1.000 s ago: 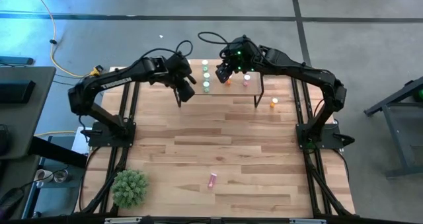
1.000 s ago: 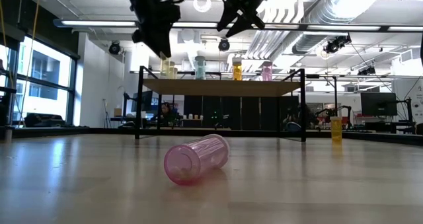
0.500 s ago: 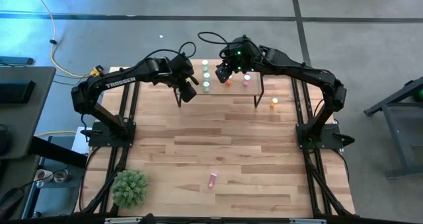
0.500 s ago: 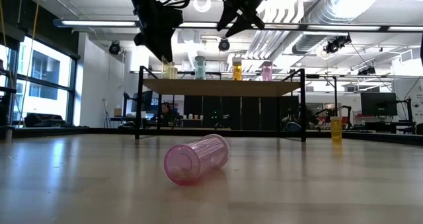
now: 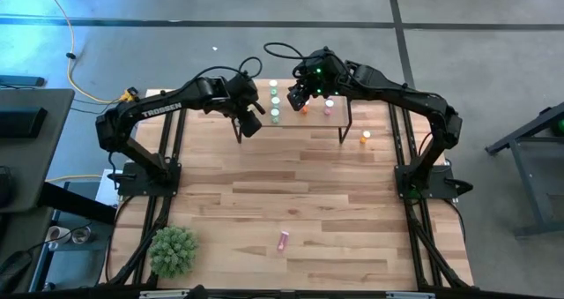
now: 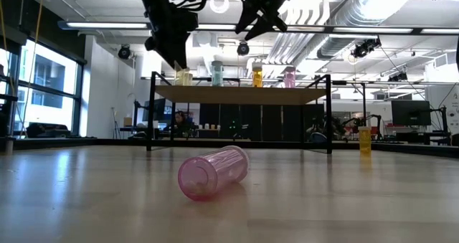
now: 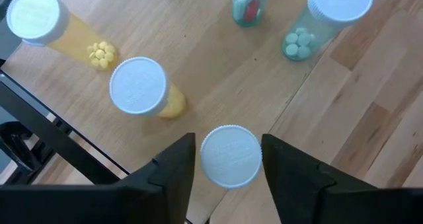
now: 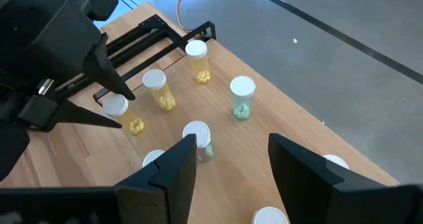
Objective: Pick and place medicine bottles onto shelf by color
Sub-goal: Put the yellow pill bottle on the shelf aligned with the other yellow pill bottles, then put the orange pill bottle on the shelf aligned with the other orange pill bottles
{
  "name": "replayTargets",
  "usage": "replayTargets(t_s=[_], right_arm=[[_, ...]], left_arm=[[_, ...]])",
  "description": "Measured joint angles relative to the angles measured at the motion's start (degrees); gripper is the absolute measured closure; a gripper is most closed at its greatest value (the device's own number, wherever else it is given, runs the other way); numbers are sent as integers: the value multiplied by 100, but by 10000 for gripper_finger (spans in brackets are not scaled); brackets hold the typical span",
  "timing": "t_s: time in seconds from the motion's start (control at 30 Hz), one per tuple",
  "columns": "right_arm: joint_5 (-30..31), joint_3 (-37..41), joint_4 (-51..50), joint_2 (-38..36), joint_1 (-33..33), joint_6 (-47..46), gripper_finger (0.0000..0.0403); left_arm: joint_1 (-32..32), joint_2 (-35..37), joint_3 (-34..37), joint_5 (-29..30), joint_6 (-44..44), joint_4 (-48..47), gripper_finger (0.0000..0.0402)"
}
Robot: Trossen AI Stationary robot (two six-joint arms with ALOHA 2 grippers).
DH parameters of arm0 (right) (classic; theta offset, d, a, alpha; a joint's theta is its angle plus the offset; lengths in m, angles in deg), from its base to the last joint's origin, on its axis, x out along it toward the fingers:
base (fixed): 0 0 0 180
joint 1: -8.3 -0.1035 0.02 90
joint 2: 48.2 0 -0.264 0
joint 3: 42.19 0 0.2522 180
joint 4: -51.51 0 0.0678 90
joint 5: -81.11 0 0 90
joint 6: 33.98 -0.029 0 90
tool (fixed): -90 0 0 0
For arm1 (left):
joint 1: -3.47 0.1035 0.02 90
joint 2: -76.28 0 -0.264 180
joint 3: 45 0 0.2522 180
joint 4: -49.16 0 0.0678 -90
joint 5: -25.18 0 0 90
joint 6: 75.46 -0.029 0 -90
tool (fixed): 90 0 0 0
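Left arm barely shifted since earlier, yellow bottle between its parted fingers, over shelf

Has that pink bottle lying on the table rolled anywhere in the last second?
No. The pink bottle lies at the same spot on the table planks, near the plant.

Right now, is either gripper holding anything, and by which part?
Left gripper straddles the yellow bottle at its cap, on the shelf; whether it clamps cannot be told. Right gripper is open, empty.
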Motion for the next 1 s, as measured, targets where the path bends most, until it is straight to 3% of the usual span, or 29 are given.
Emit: replayTargets(t_s=[0.27,0.57,1.0], right_arm=[[0,0,-41,2,0,0,224],[4,0,-41,2,0,159,224],[299,2,-215,-374,19,572,224]], left_arm=[[-2,9,0,-1,85,61,199],[-2,156,-16,-20,85,98,194],[-4,225,-1130,-205,-110,-573,194]])
